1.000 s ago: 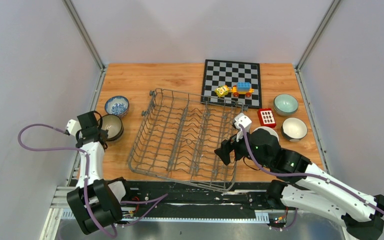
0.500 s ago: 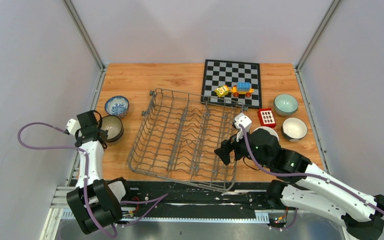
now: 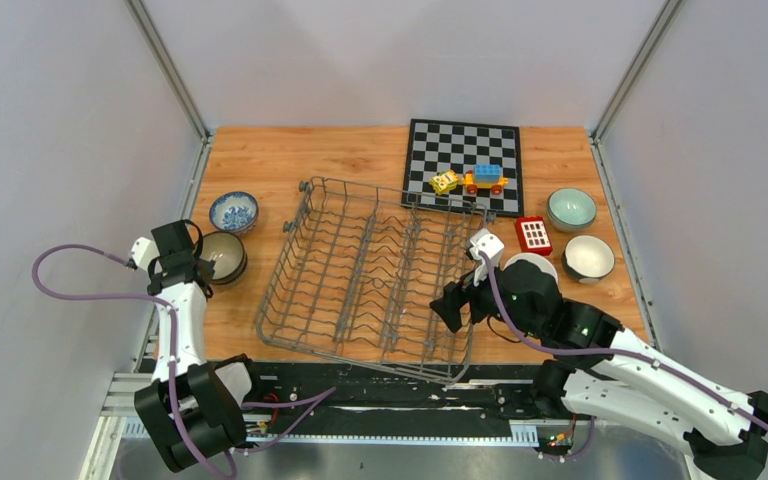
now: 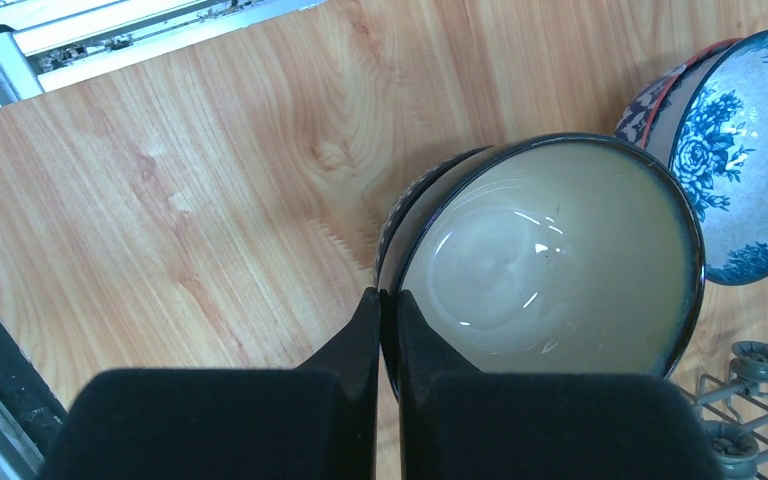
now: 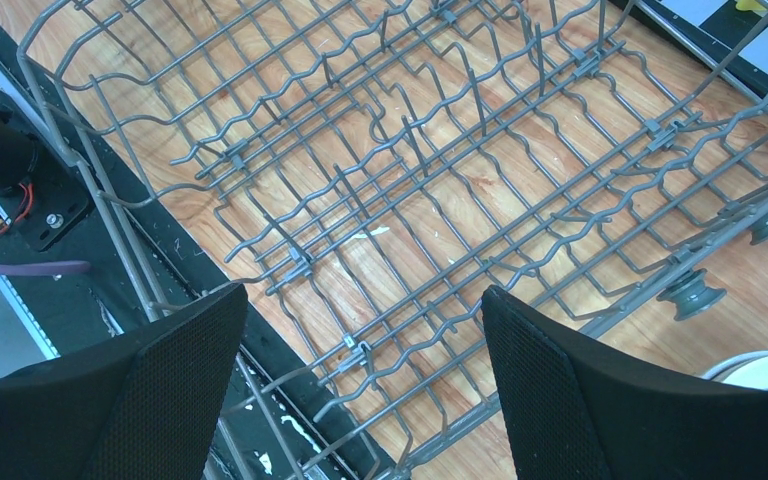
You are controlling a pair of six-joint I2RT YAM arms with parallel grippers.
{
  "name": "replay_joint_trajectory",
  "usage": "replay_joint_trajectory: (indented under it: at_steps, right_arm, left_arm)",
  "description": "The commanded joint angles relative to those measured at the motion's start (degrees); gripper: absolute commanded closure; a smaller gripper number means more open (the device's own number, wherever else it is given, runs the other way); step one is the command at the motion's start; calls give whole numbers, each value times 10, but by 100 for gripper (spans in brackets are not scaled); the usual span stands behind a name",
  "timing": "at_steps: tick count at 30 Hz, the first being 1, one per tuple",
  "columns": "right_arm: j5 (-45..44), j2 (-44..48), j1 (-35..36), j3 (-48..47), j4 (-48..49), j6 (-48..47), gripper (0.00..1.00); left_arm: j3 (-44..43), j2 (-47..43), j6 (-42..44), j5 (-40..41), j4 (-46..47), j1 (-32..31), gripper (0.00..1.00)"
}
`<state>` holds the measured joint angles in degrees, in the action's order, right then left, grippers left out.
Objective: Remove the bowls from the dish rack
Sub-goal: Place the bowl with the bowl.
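Observation:
The grey wire dish rack (image 3: 370, 270) lies mid-table, and no bowl shows inside it. On its left stand a blue-and-white bowl (image 3: 233, 211) and a dark brown bowl (image 3: 225, 254) with a beige inside. My left gripper (image 4: 388, 295) is shut on the near left rim of the brown bowl (image 4: 550, 260), one finger inside and one outside, next to the blue-and-white bowl (image 4: 750, 150). My right gripper (image 5: 363, 295) stands open over the rack's (image 5: 440, 170) near right corner, holding nothing. On the right sit a celadon bowl (image 3: 571, 209), a white-inside bowl (image 3: 588, 257) and a white bowl (image 3: 532, 262) partly hidden by my right arm.
A chessboard (image 3: 463, 160) at the back carries small toy blocks (image 3: 472, 180). A red toy block (image 3: 533, 234) lies between the rack and the right-hand bowls. The rack's near edge overhangs the black strip (image 5: 70, 215) at the table's front.

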<state>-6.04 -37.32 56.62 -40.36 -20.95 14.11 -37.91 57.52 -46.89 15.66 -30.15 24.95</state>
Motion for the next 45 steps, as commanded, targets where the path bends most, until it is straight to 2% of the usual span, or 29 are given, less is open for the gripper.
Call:
replay_joint_trajectory:
  at_steps: [1,4,15,19,29,38,45]
  right_arm:
    - [-2,12,6,11,3,9,10]
    - [-2,14,6,11,1,11,10]
    - [-3,28,6,13,-5,18,10]
    - [-4,32,6,14,-8,21,10]
    - [-3,33,6,12,-8,20,10]
    - [1,30,6,2,-12,13,10]
    - [-15,27,6,-17,-18,-5,10]
  left_arm:
    - [-3,-13,4,0,26,4,97]
    - [-5,-9,7,-2,25,4,91]
    - [-3,0,16,-4,22,4,85]
    - [-3,-4,18,-7,21,4,71]
    - [-37,-16,28,21,-15,4,57]
    - [-98,-17,33,29,-59,4,28]
    - [-130,-32,34,-25,-46,-16,20]
